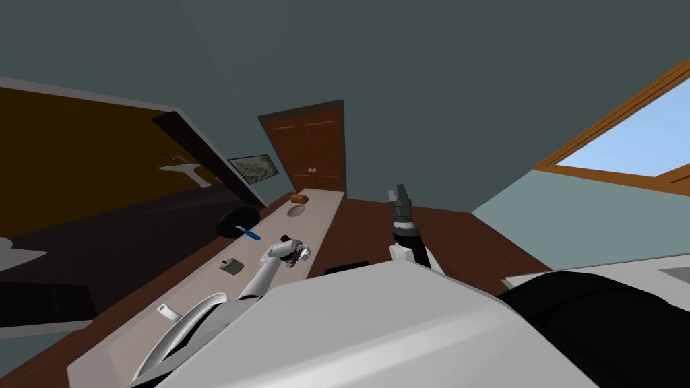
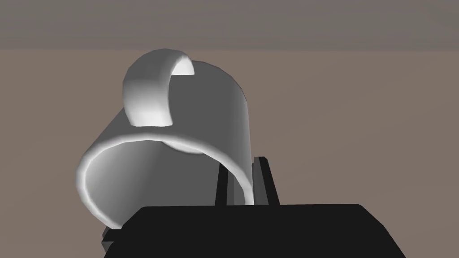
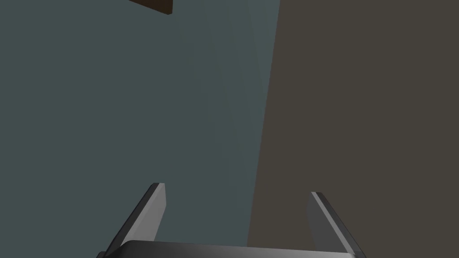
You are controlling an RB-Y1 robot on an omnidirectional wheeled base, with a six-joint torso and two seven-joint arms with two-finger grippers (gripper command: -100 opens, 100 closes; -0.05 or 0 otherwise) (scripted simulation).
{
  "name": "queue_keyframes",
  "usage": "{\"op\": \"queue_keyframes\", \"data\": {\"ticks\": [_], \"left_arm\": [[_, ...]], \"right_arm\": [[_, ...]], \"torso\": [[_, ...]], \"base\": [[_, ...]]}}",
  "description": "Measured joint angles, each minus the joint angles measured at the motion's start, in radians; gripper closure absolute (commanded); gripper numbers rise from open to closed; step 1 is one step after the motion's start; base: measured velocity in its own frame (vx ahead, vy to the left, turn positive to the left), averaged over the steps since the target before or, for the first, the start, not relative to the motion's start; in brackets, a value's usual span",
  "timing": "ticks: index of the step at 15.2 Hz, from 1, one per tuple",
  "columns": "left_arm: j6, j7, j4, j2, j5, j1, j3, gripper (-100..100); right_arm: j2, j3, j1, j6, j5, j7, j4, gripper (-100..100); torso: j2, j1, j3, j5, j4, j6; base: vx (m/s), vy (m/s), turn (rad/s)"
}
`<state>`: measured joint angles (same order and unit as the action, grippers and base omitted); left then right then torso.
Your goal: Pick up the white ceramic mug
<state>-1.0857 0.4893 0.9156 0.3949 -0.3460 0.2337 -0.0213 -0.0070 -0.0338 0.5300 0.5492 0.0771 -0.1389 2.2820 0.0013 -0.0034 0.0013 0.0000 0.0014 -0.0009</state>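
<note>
left gripper [image 2: 242, 175]: clamped on mug [image 2: 201, 112] wall, near counter [image 1: 317, 222] floor-side edge | mug base hidden | right gripper [image 3: 237, 190]: fingers spread, empty

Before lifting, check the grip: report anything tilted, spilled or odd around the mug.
The white mug is upright, not tipped: its open mouth faces the left gripper, whose fingers are shut on one side of the rim, one inside, one outside. Nothing looks spilled. The right gripper is open.
</note>
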Motion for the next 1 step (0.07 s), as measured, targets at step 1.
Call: {"op": "queue_keyframes", "data": {"ticks": [1], "left_arm": [[-0.017, 0.002, 0.018, 0.006, -0.004, -0.002, 0.002, 100]], "right_arm": [[0.000, 0.000, 0.000, 0.000, 0.000, 0.000, 0.000, 0]], "torso": [[0.001, 0.000, 0.001, 0.000, 0.000, 0.000]], "base": [[-0.017, -0.030, 0.018]]}}
